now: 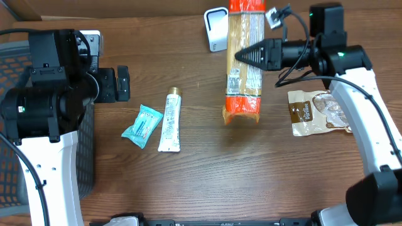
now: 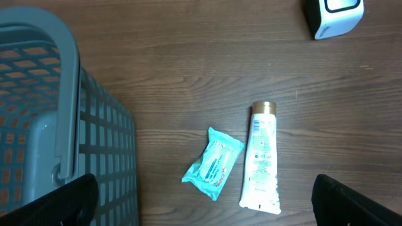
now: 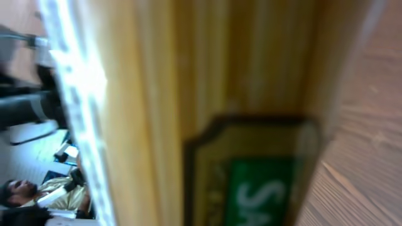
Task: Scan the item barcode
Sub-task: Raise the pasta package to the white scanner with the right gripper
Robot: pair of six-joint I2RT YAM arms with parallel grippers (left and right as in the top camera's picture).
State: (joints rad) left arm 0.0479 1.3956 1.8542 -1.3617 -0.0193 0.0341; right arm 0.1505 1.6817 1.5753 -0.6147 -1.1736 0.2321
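Note:
A long pasta packet (image 1: 244, 94) with orange ends hangs upright above the table's middle, its top close to the white scanner (image 1: 217, 29). My right gripper (image 1: 246, 55) is shut on the packet's middle, reaching in from the right. In the right wrist view the packet (image 3: 188, 94) fills the frame as a blur, with a green label (image 3: 264, 188), and the fingers are hidden. No barcode can be made out. My left gripper (image 1: 124, 83) hovers open at the left with nothing between its fingers (image 2: 352, 201). The scanner (image 2: 333, 16) also shows in the left wrist view.
A teal wipes pack (image 1: 142, 125) (image 2: 213, 163) and a white tube (image 1: 169, 120) (image 2: 262, 160) lie left of centre. A brown snack bag (image 1: 314, 112) lies at the right under the right arm. A grey basket (image 1: 12, 125) (image 2: 63, 94) stands at the left edge.

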